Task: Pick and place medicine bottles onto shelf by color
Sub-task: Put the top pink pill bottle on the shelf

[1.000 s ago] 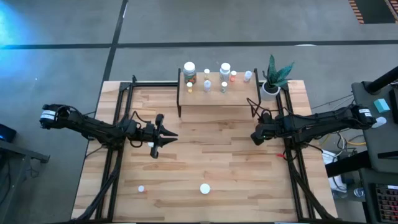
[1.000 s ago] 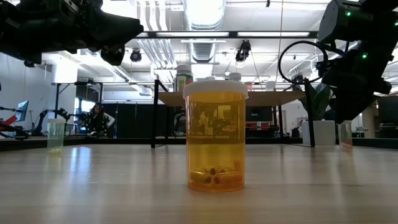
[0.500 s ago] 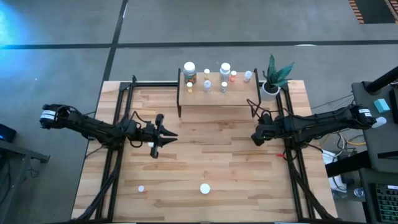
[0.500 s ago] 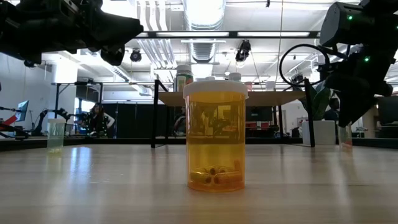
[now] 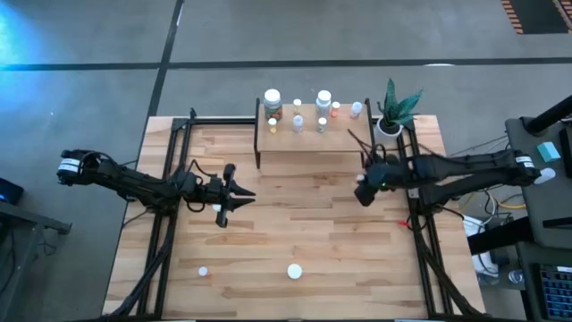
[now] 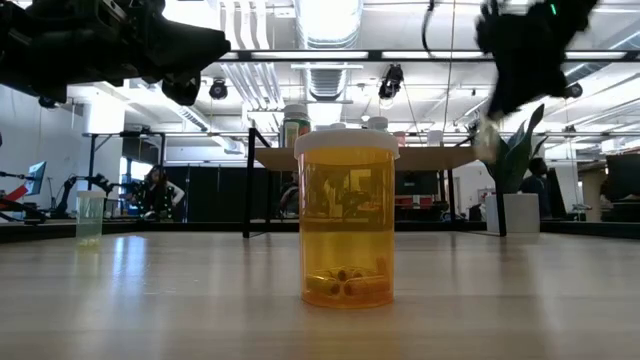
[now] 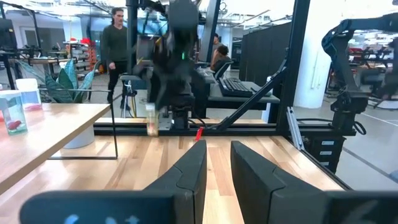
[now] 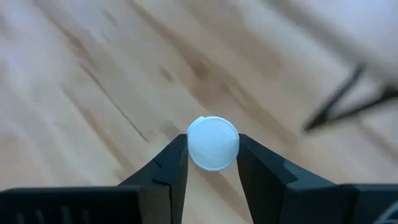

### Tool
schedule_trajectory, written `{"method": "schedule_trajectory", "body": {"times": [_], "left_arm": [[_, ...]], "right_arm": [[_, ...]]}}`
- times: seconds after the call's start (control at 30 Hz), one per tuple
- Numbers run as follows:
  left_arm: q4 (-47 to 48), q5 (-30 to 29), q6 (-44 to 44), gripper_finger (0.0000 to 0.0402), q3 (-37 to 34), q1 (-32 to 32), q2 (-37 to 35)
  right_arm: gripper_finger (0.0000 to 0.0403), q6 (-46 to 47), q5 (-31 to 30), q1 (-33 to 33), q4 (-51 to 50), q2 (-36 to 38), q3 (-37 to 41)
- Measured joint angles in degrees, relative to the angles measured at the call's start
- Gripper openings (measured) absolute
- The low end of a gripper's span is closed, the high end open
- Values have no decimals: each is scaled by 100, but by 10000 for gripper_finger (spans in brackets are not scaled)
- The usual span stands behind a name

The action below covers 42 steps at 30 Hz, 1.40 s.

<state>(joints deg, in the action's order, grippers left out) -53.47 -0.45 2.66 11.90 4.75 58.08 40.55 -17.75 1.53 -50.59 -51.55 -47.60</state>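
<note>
My right gripper [image 5: 361,191] hangs over the table's right middle, shut on a small pale vial [image 6: 487,146] with a white cap [image 8: 212,143]. My left gripper [image 5: 251,194] hovers over the left middle, holding nothing, its fingers a narrow gap apart [image 7: 218,167]. The light-wood shelf [image 5: 344,134] stands on black legs at the far edge and carries several white-capped bottles [image 5: 273,99]. An orange bottle [image 6: 346,225] stands upright on its base near the front edge, showing as a white cap [image 5: 294,271] from above. A smaller vial [image 5: 204,270] stands to its left. My right gripper pinches the vial at its white cap [image 8: 198,149] between the two fingers, one on each side. The fingers come from above, pointing down. The vial hangs below them [image 6: 487,146], lifted clear of the table.
A white pot with a green plant [image 5: 391,114] stands right of the shelf, near my right arm. Black frame rails [image 5: 170,215] run along both table sides. Bare wood lies between the grippers and in front of the shelf. People stand in the room beyond.
My right gripper has risen, mostly in the last half second, drifting slightly toward the table's left. The vial, which stood on the table between its fingers, is now lifted clear and hangs below them. My left arm has kept still.
</note>
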Motion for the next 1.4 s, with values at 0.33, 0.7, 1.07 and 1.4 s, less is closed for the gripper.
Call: {"method": "schedule_trajectory", "body": {"times": [0.33, 0.7, 1.07, 1.4], "left_arm": [[0, 0, 0, 54, 0, 0, 0], [4, 2, 0, 54, -7, 0, 0], [3, 1, 0, 54, -8, 0, 0], [2, 0, 0, 54, -9, 0, 0]], "right_arm": [[122, -2107, -363, -1295, -18, -898, -2459], [129, -3024, 539, -2859, -1093, -2909, -3936], [130, -3175, 878, -3320, -1128, -3224, -3975], [128, -3176, 1133, -3695, -1058, -3368, -3977]]}}
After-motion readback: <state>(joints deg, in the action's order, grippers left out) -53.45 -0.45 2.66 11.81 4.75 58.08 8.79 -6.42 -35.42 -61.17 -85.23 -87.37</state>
